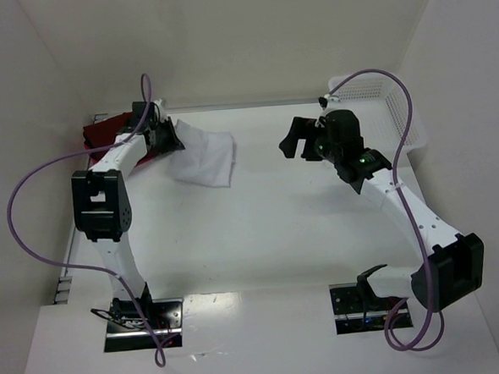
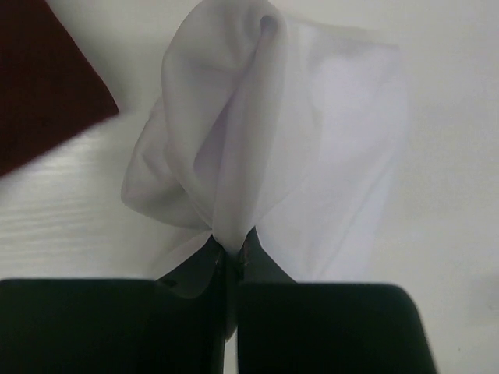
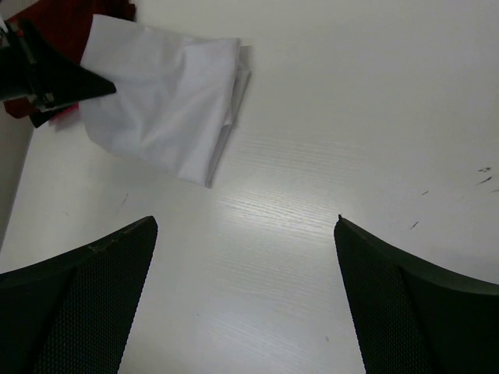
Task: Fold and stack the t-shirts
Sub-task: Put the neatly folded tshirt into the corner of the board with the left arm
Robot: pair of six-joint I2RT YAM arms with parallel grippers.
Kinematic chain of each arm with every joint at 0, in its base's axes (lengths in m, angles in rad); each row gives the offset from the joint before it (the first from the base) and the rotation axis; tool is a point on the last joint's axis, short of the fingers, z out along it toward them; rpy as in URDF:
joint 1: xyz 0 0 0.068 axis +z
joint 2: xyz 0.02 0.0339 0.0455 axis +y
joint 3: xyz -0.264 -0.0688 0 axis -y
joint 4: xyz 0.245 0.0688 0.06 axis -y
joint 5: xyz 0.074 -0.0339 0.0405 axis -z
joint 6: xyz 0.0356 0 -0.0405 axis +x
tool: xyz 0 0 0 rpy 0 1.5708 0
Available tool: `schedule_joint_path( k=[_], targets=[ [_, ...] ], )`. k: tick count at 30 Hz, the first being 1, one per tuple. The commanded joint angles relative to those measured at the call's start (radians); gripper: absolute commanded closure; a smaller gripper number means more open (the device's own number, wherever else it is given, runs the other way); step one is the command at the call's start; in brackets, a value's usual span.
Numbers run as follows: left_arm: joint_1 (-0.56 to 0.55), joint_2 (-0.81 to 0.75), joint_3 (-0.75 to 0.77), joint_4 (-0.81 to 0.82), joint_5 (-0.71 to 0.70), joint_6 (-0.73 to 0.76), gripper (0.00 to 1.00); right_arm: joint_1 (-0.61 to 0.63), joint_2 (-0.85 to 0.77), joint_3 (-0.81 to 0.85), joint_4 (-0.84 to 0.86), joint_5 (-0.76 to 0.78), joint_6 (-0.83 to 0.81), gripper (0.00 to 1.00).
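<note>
A white t-shirt (image 1: 203, 156), folded, lies at the back left of the table; it also shows in the left wrist view (image 2: 312, 140) and the right wrist view (image 3: 164, 101). My left gripper (image 1: 169, 141) is shut on its left edge, with the cloth pinched between the jaws (image 2: 232, 253) and bunched up. Dark red t-shirts (image 1: 109, 132) lie behind my left arm at the far left, also seen in the left wrist view (image 2: 39, 86) and the right wrist view (image 3: 74, 15). My right gripper (image 1: 293, 138) is open and empty, held above the table to the right of the white shirt; its fingers (image 3: 93, 296) frame bare tabletop.
A white plastic mesh basket (image 1: 389, 111) stands at the back right behind my right arm. White walls enclose the table (image 1: 260, 229) on the left, back and right. Purple cables loop from both arms.
</note>
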Motion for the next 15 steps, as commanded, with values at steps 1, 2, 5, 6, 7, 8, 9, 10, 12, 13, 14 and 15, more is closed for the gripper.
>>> schedule_joint_path(
  k=[1,2,5,6,7,8,9,10,12,13,14,15],
  targets=[
    [0.006,-0.010,0.106,0.069,0.038,0.037,1.00,-0.004,-0.028,0.024,-0.037,0.018,-0.004,0.00],
    [0.006,0.003,0.149,0.069,0.049,0.037,1.00,-0.004,-0.028,0.018,-0.037,0.013,-0.004,0.00],
    [0.006,0.074,0.272,0.024,0.073,0.037,1.00,-0.004,-0.028,0.002,-0.037,0.009,0.005,0.00],
    [0.006,0.098,0.317,0.014,0.073,0.037,1.00,-0.004,-0.032,0.002,-0.037,0.009,0.005,0.00],
    [0.006,0.119,0.342,0.004,0.061,0.037,1.00,-0.004,-0.037,0.002,-0.037,0.009,0.005,0.00],
    [0.010,0.130,0.362,-0.005,0.042,0.032,1.00,-0.004,-0.037,0.002,-0.037,0.009,0.005,0.00],
    [0.019,0.141,0.385,-0.009,0.031,0.019,1.00,-0.004,-0.042,0.002,-0.037,0.016,0.005,0.00],
    [0.028,0.148,0.403,-0.010,0.025,0.006,1.00,-0.004,-0.052,0.002,-0.037,0.023,0.005,0.00],
    [0.048,0.154,0.412,-0.010,0.025,-0.022,1.00,-0.004,-0.057,0.002,-0.054,0.037,0.000,0.00],
    [0.063,0.159,0.417,-0.010,0.021,-0.033,1.00,-0.004,-0.057,0.007,-0.059,0.037,-0.010,0.00],
    [0.080,0.159,0.423,-0.010,0.016,-0.038,1.00,-0.004,-0.057,0.017,-0.065,0.043,-0.015,0.00],
    [0.093,0.159,0.429,-0.010,0.016,-0.044,1.00,-0.004,-0.057,0.024,-0.081,0.050,-0.015,0.00]
  ],
)
